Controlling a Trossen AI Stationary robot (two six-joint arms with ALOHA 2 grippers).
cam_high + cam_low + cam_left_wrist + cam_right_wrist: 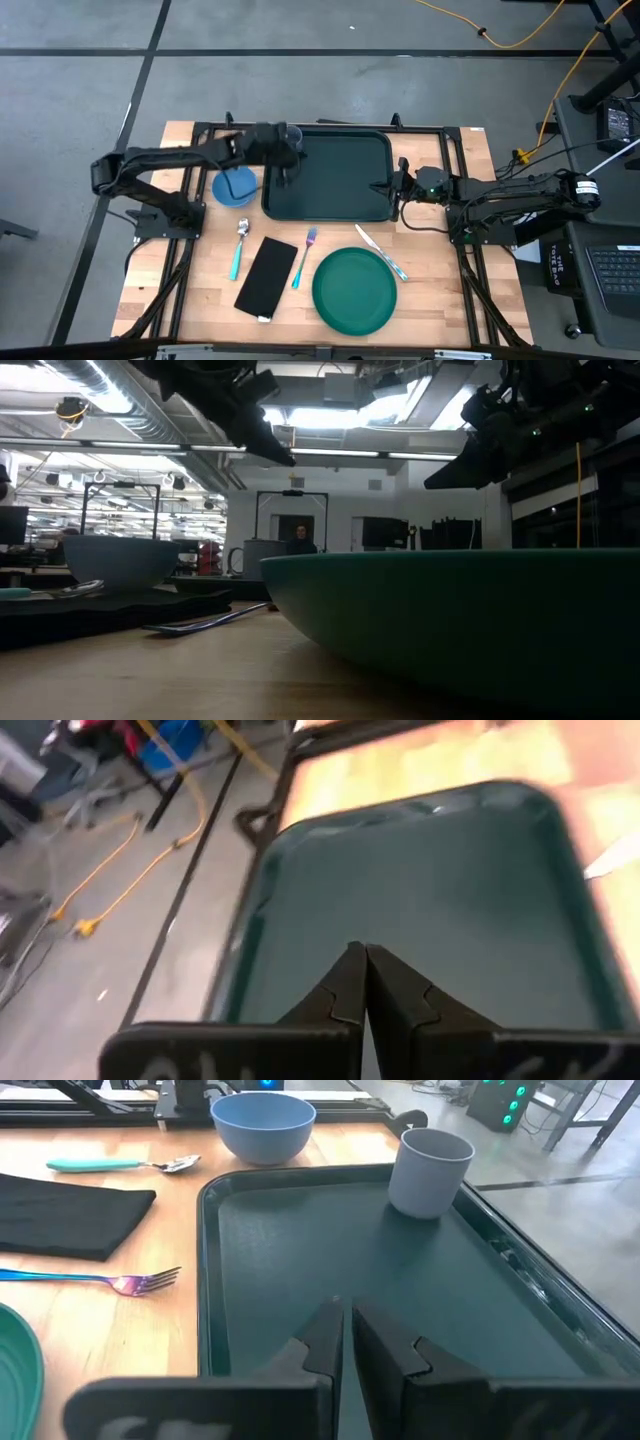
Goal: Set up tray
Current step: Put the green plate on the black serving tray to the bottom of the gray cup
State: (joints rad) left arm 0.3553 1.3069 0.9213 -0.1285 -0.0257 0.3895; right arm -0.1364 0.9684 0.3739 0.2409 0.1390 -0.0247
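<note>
The dark green tray (335,185) lies flat at the middle of the table's far half. A grey-blue cup (430,1172) stands upright on its base in the tray's far left corner. My left gripper (362,960) is shut and empty, and hovers above the tray's left part (288,168), just near of the cup. My right gripper (343,1312) is shut with nothing between its fingers. It hangs over the tray's right edge (394,186) and points across the tray.
A blue bowl (234,187) stands left of the tray. On the near half of the table lie a spoon (240,245), a black napkin (266,276), a fork (304,256), a round green plate (355,290) and a knife (380,252).
</note>
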